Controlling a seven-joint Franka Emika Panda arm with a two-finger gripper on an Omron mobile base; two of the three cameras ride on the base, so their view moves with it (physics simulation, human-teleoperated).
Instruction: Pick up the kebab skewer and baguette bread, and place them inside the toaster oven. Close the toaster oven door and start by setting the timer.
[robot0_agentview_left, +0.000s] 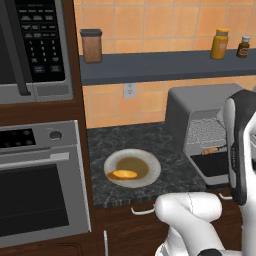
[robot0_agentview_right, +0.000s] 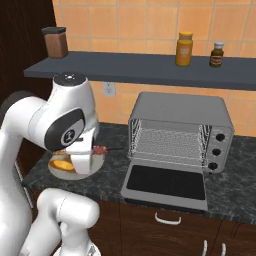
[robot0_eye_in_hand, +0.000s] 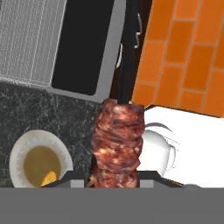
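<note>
My gripper (robot0_eye_in_hand: 114, 178) is shut on the kebab skewer (robot0_eye_in_hand: 117, 139), whose reddish-brown chunks rise between the fingertips. It hangs above the counter's front edge, between the plate and the toaster oven. The skewer (robot0_agentview_right: 100, 150) sticks out beside the hand, and its end (robot0_agentview_left: 210, 151) shows left of the arm. The baguette bread (robot0_agentview_left: 123, 174) (robot0_agentview_right: 62, 164) (robot0_eye_in_hand: 49, 177) lies on the white plate (robot0_agentview_left: 150, 165) (robot0_eye_in_hand: 17, 153). The toaster oven (robot0_agentview_right: 180, 107) (robot0_agentview_left: 200, 102) stands to the right. Its door (robot0_agentview_right: 165, 184) (robot0_eye_in_hand: 81, 48) is folded down flat, and the wire rack (robot0_agentview_right: 170, 142) is bare.
Three knobs (robot0_agentview_right: 218, 151) run down the toaster oven's right side. A shelf (robot0_agentview_right: 150, 70) above carries jars and bottles. A microwave (robot0_agentview_left: 35, 45) and a built-in oven (robot0_agentview_left: 40, 190) stand at the left. The counter's front edge with drawer handles (robot0_agentview_right: 167, 218) lies below the door.
</note>
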